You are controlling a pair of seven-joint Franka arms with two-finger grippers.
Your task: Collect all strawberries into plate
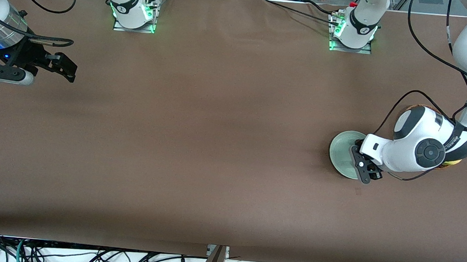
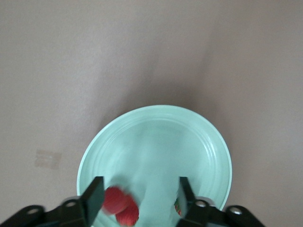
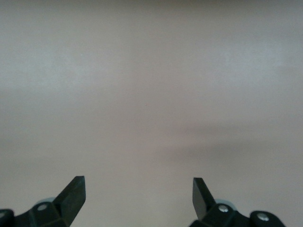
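The pale mint-green plate (image 1: 342, 151) lies on the brown table toward the left arm's end. My left gripper (image 1: 365, 170) hangs over the plate's edge, open and empty. In the left wrist view the plate (image 2: 156, 142) fills the middle. Two red strawberries (image 2: 120, 205) show blurred on it, close to one finger of my open left gripper (image 2: 140, 201). A third strawberry (image 2: 177, 207) peeks out beside the other finger. The berries are hidden under the hand in the front view. My right gripper (image 1: 63, 67) waits open and empty over bare table (image 3: 138, 191) at the right arm's end.
A brown wicker basket (image 1: 424, 107) is mostly hidden under the left arm, beside the plate. A yellow-red bit of fruit (image 1: 454, 163) shows at the arm's edge. A small tape mark (image 1: 358, 191) lies nearer to the front camera than the plate.
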